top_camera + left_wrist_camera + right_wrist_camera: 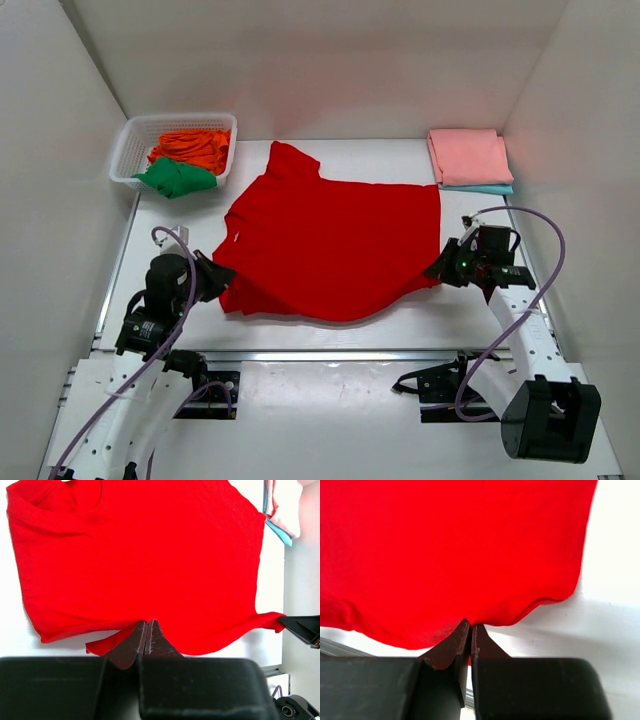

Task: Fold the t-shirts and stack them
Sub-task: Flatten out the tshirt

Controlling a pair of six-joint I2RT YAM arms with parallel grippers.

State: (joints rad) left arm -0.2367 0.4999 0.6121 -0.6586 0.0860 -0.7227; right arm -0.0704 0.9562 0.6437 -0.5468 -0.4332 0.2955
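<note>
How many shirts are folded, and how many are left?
Two look done: the folded salmon pink t-shirt atop the light blue t-shirt. The bright red t-shirt lies spread out, left gripper and right gripper pinching its near edge. The orange t-shirt and green t-shirt wait in the white lattice basket.

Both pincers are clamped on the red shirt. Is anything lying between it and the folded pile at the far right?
Nothing visible. Only bare table lies between the red shirt and the pink shirt folded atop the light blue one. The basket sits at the far left, out of that path.
</note>
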